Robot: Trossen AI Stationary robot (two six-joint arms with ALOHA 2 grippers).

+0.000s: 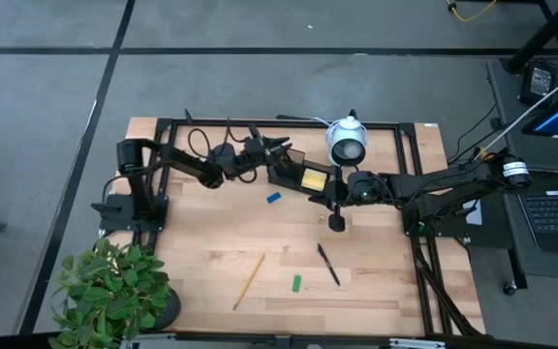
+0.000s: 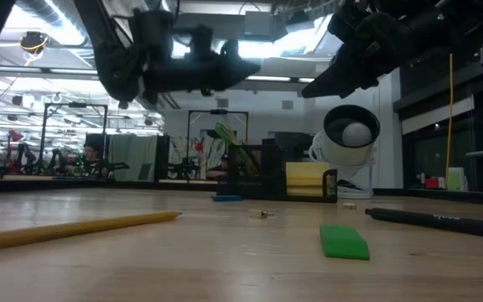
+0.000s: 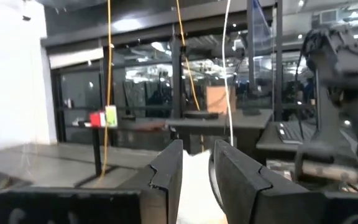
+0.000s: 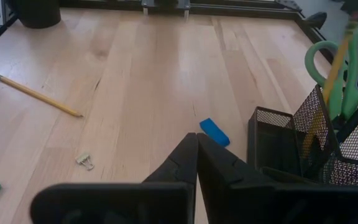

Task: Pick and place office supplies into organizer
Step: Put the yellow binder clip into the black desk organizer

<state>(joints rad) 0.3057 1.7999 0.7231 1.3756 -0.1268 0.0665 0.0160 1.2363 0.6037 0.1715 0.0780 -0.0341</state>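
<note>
High view: organizer (image 1: 294, 173) sits at the worktop's (image 1: 376, 291) far edge, scissors (image 4: 340, 68) and sticky pad (image 1: 313, 179) already in it. Left hand (image 1: 271, 147) hovers just beside it, jaws part open, empty. Right hand (image 1: 337, 221) is shut, empty, and nearer the loose pen (image 1: 328, 264), which lies toward the near edge, long axis roughly front-to-back. I'd send the right.
</note>
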